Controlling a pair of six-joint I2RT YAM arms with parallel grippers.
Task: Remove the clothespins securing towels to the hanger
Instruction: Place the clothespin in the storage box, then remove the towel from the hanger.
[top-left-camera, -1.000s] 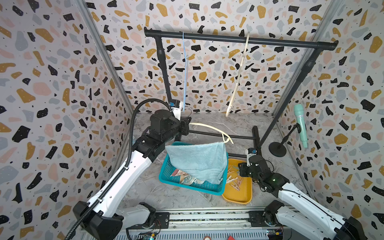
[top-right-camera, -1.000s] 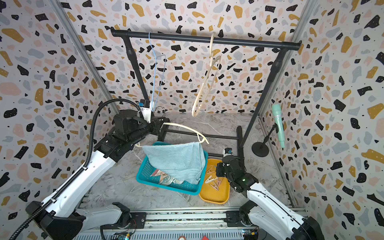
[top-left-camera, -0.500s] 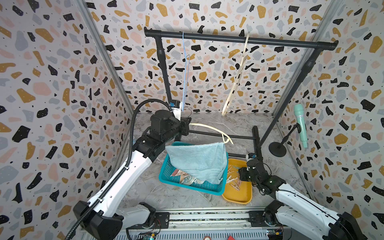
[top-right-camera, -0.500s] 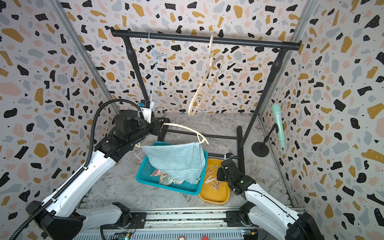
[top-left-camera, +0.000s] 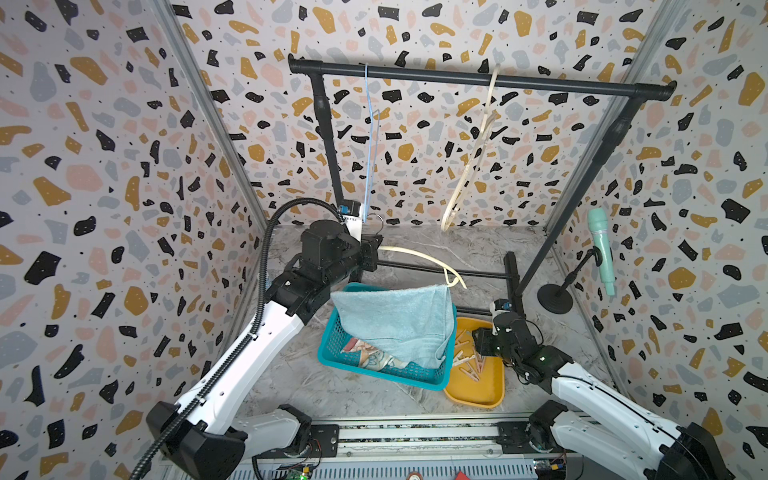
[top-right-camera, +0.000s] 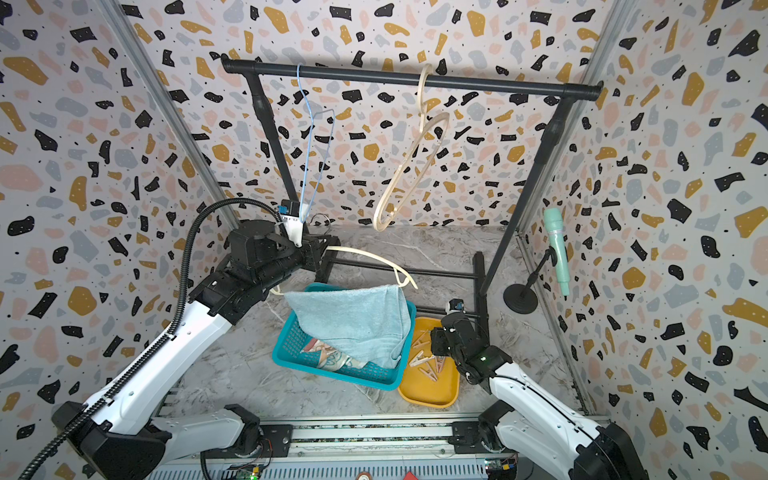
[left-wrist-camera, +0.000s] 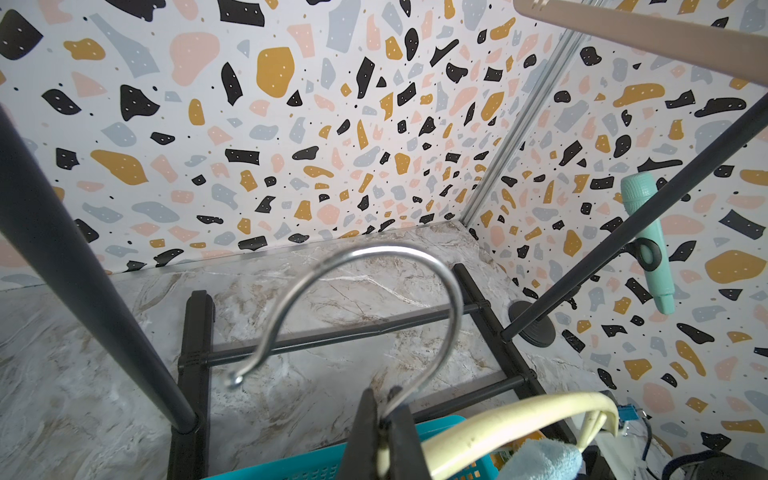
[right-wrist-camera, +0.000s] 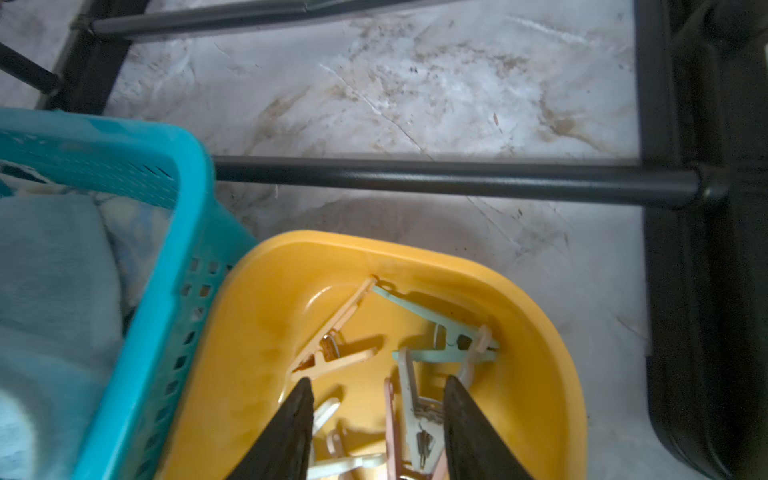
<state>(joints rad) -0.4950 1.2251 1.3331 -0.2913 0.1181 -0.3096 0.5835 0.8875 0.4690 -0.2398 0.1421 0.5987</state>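
The grey marbled tabletop (top-left-camera: 316, 386) carries four things. A teal basket (top-left-camera: 328, 345) sits near the middle, and a yellow tray (top-left-camera: 478, 395) lies just right of it — their sides touching. Farther back stand the black feet and crossbars of a clothes rack (top-left-camera: 510, 266); at the far right — a stand's round black base (top-left-camera: 555, 297).

On my feed: terrazzo-patterned wall panels (top-left-camera: 104, 166) on three sides, aluminium corner posts (top-left-camera: 216, 137), grey marble-look floor (top-left-camera: 478, 245). Black tubular garment rack (top-left-camera: 478, 79) spans the back; mint-green microphone (top-left-camera: 601, 249) on a black round-base stand (top-left-camera: 555, 297) near its right leg.
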